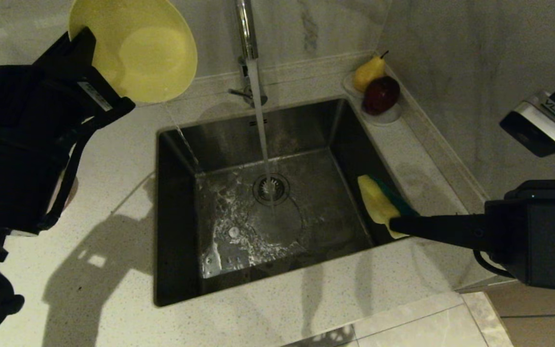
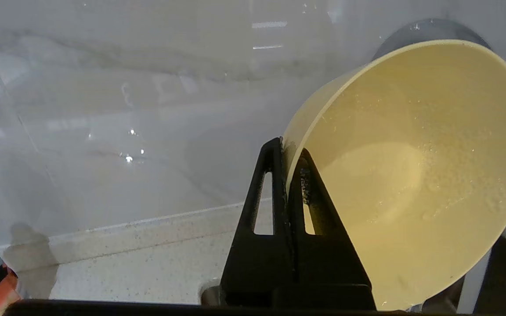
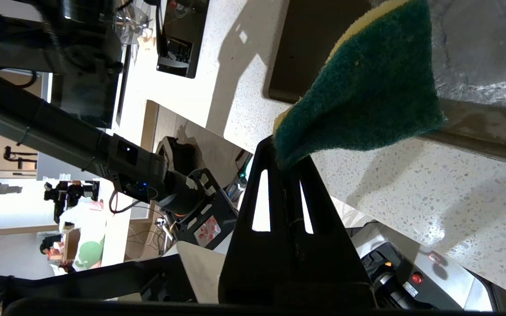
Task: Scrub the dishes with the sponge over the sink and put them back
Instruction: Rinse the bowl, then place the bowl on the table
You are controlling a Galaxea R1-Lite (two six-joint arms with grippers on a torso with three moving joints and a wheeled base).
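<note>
A: Left gripper (image 1: 89,50) in the head view is clamped on the yellow bowl (image 1: 138,46), tipped up beside the sink (image 1: 181,270), a thin trickle falling from it.

B: Left wrist view?

A: Its fingers pinch the wet rim.

B: And the right gripper (image 3: 286,156)?

A: Right wrist view shows it nipping the sponge (image 3: 367,96) at the sink's edge. Scrubbing looks done; next, probably setting the bowl on the desk (image 1: 113,159).
</note>
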